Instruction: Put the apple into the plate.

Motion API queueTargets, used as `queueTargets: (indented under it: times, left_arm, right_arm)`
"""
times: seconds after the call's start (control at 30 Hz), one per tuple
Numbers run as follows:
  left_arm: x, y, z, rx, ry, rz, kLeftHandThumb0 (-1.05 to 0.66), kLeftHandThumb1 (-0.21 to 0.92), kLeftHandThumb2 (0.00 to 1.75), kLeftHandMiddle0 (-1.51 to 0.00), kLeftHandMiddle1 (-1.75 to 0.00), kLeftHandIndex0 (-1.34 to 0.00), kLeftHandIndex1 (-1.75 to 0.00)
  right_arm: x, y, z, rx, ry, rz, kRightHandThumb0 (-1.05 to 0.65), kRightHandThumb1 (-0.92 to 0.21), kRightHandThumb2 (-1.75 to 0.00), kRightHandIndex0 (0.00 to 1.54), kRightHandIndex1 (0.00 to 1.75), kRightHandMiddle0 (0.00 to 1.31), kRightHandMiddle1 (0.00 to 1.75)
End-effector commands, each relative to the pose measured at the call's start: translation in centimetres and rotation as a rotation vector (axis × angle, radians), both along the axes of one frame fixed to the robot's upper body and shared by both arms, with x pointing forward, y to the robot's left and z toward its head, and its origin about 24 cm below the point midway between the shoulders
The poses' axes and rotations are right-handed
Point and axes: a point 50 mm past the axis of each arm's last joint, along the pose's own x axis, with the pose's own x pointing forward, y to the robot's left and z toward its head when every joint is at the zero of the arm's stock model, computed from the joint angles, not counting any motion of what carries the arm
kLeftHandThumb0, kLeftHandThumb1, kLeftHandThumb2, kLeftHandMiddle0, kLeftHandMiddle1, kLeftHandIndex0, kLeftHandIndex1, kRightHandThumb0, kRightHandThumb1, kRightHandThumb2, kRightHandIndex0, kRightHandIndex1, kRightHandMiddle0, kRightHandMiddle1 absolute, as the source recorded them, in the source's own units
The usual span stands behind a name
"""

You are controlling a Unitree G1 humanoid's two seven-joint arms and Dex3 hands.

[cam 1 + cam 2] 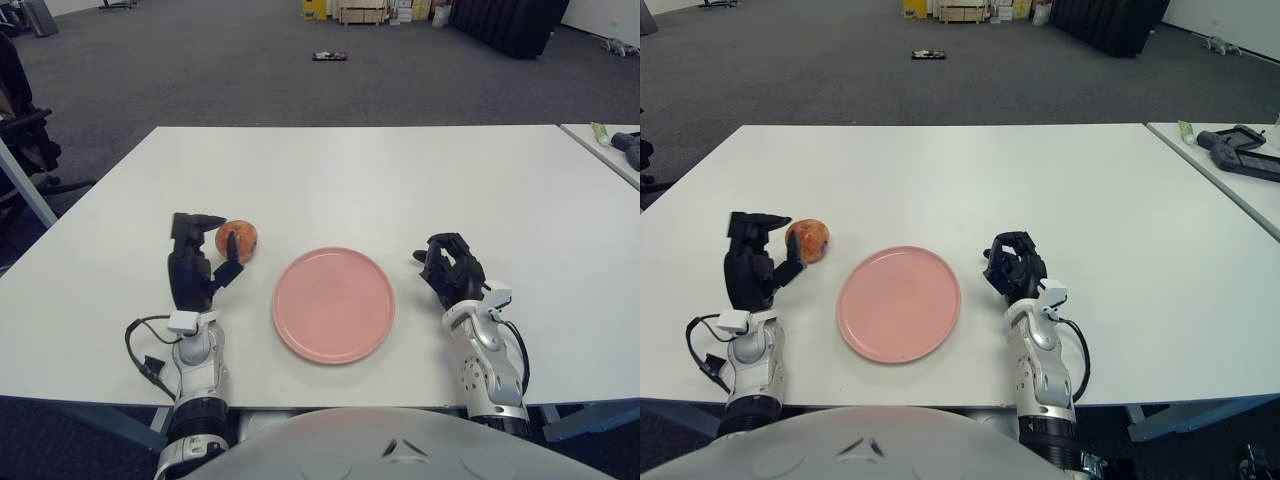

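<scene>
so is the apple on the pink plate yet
No, the round orange-red apple sits on the white table left of the round pink plate, by the left hand.

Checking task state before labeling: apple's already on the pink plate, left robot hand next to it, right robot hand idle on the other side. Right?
Not quite. The apple is on the white table, left of the pink plate, which holds nothing, as the left eye view shows. The left robot hand is next to the apple; the right robot hand is idle on the plate's other side.
</scene>
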Motion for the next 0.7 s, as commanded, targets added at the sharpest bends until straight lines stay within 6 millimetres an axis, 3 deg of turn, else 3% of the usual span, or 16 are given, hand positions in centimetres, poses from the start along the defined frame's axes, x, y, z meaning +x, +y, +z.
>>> queueTargets:
  times: [0.0, 0.1, 0.27, 0.47, 0.67]
  left_arm:
    - [-2.9, 0.1, -3.0, 0.036, 0.146, 0.062, -0.72, 0.77, 0.71, 0.0, -0.75, -0.01, -1.06]
    - [-3.0, 0.3, -2.8, 0.09, 0.134, 0.114, -0.76, 0.78, 0.66, 0.0, -0.41, 0.0, -0.7]
    - [-3.0, 0.5, -2.5, 0.166, 0.133, 0.189, -0.81, 0.74, 0.63, 0.0, -0.08, 0.0, -0.33]
    - [-3.1, 0.9, -2.1, 0.281, 0.149, 0.293, -0.93, 0.73, 0.59, 0.0, -0.01, 0.0, -0.11]
    - [-3.5, 1.7, -2.3, 0.38, 0.23, 0.366, -1.02, 0.71, 0.54, 0.0, 0.0, 0.0, -0.01]
  right_arm:
    - [-0.2, 0.3, -0.8, 0.016, 0.055, 0.0, -0.01, -0.53, -1.01, 0.52, 1.53, 0.31, 1.75]
    - [-0.2, 0.3, -0.8, 0.007, 0.06, 0.002, -0.01, -0.53, -1.0, 0.52, 1.53, 0.31, 1.75]
    - [-0.1, 0.3, -0.9, -0.003, 0.067, 0.002, -0.01, -0.54, -0.97, 0.51, 1.5, 0.33, 1.75]
    - [0.0, 0.3, -0.9, -0.004, 0.068, 0.002, -0.01, -0.55, -0.97, 0.52, 1.49, 0.32, 1.75]
    - [0.1, 0.4, -1.0, -0.012, 0.059, 0.015, -0.01, -0.55, -0.97, 0.52, 1.5, 0.31, 1.75]
